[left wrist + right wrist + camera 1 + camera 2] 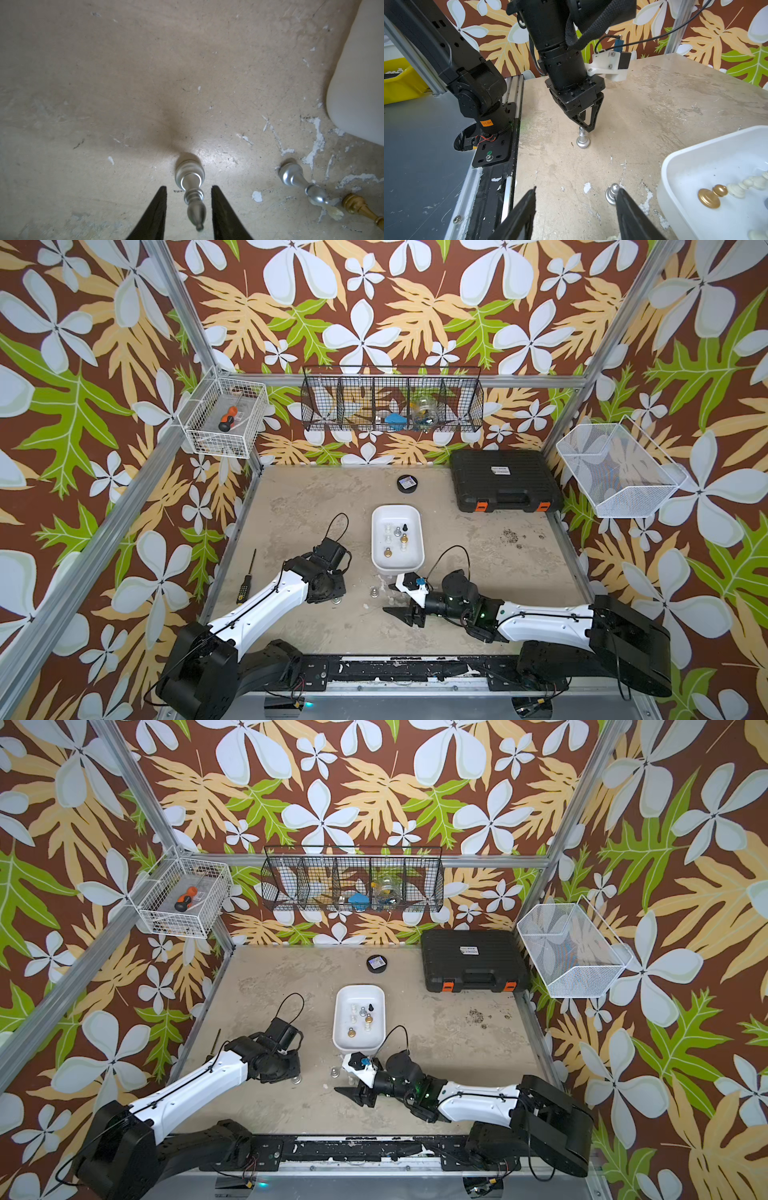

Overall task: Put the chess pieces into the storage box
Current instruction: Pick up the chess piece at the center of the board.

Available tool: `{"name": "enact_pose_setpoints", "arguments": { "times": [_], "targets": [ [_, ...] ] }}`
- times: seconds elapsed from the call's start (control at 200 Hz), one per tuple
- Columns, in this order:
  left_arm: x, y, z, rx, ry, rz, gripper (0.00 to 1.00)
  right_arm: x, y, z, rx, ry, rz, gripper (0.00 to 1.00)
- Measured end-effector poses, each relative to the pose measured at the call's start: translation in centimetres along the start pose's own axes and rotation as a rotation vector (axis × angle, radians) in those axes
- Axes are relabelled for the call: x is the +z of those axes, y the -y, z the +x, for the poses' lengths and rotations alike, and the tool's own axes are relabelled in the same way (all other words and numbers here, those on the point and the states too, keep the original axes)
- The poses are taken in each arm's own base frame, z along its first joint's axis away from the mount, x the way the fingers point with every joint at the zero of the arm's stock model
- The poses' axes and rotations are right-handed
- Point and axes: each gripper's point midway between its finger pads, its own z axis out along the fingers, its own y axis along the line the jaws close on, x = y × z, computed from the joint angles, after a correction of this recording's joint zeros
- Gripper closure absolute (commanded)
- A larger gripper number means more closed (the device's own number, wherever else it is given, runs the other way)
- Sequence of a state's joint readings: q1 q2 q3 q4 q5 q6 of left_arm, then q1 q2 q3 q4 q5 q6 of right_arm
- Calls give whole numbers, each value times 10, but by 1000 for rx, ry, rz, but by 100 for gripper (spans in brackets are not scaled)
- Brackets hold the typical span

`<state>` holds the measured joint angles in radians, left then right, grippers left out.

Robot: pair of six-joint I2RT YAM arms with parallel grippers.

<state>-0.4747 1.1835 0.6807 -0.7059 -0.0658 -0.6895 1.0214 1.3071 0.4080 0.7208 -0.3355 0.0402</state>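
Note:
The white storage box (377, 541) sits mid-table with several chess pieces inside: gold (387, 552), black (404, 527), silver and cream. My left gripper (189, 191) points straight down over an upright silver piece (190, 176). Its jaws straddle the piece's top with a small gap on each side, so it is open. A second silver piece (299, 180), a gold one (361, 209) and a cream one (334, 213) lie near the box corner (357, 83). My right gripper (576, 191) is raised, open and empty, with that second silver piece (612, 193) just beside one finger.
A black puck (407, 483) lies behind the box, and a black case with orange latches (505, 480) sits at the back right. A screwdriver (246, 585) lies along the table's left edge. Wire baskets (226, 416) hang on the walls. The left arm's base (488, 116) stands near the front rail.

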Motion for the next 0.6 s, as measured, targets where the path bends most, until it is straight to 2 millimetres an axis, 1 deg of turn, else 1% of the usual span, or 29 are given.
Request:
{"name": "enact_pose_setpoints", "arguments": {
  "times": [0.075, 0.23, 0.39, 0.601],
  "targets": [
    [2, 3, 0, 1, -5, 11, 69, 0, 1, 1, 0, -7, 6, 37],
    [7, 5, 1, 9, -22, 11, 73, -1, 5, -1, -16, -4, 29, 37],
    [7, 6, 2, 13, -26, 16, 77, -4, 8, -4, -21, 6, 53, 37],
    [7, 7, 3, 17, -27, 16, 76, -6, 12, -7, -27, 14, 77, 37]
  ]
}}
